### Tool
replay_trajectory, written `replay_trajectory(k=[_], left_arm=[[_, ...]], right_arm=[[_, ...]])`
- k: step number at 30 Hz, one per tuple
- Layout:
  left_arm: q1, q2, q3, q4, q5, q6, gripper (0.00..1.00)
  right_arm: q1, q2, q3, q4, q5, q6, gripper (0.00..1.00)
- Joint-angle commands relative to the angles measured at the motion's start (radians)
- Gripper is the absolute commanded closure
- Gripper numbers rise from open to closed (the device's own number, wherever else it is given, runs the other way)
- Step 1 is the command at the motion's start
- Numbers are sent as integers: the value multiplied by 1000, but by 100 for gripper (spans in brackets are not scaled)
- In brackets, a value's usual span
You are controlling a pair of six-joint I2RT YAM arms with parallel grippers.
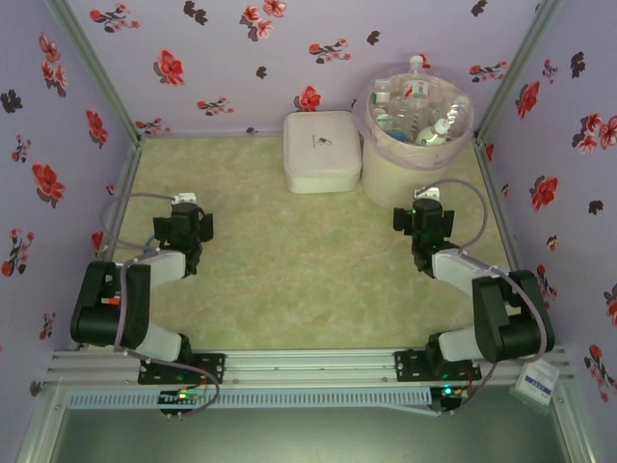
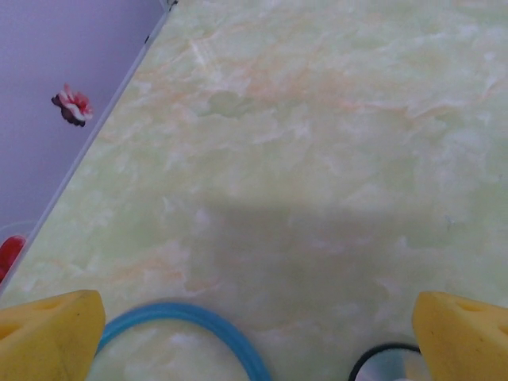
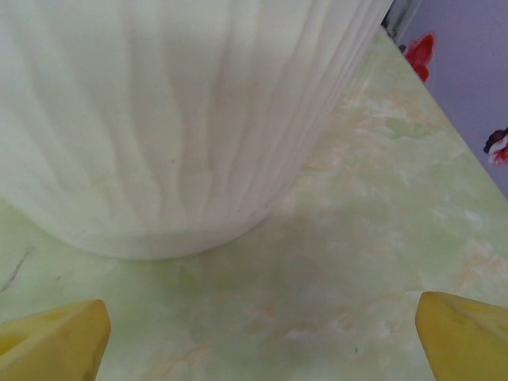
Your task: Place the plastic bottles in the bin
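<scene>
Plastic bottles [image 1: 416, 106]: piled up inside the bin [image 1: 390, 183], with one cap poking up above the rim.
Bin: tall and round, at the far right of the table [image 1: 289, 289], just beside the white box [image 1: 322, 150].
Left gripper [image 1: 183, 227]: low over the left side of the table. Its yellow fingertips [image 2: 48, 333] are spread wide with nothing between them.
Right gripper [image 1: 421, 224]: close to the bottom of the bin, facing its ribbed wall [image 3: 159, 119]. Its jaws are spread wide and hold nothing.
Walls [image 1: 241, 58]: purple with red and dark flowers.
</scene>
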Motion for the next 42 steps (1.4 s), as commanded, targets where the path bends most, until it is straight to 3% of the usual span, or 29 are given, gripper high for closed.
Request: replay_trajectory(k=[1, 5, 8, 10, 12, 14, 16, 20, 42], left_arm=[[32, 44, -2, 184, 64, 21, 0], [51, 41, -23, 220, 93, 7, 0], [53, 30, -64, 284, 121, 15, 0], [54, 27, -81, 311, 128, 16, 0], [66, 29, -83, 317, 147, 5, 0], [102, 28, -100, 331, 201, -16, 0], [110, 85, -170, 530, 212, -12, 0], [108, 58, -146, 436, 221, -16, 0], [102, 66, -154, 466, 211, -10, 0]], right_arm=[[-32, 35, -34, 199, 38, -26, 1], [-73, 54, -102, 316, -7, 7, 1], [-85, 116, -186, 530, -16, 10, 1], [-110, 130, -201, 528, -27, 52, 0], [-111, 203, -212, 673, -28, 32, 0], [-114, 143, -186, 517, -27, 52, 1], [-116, 179, -187, 585, -27, 50, 1], [-137, 166, -171, 526, -27, 77, 1], [-139, 164, -163, 509, -27, 76, 1]])
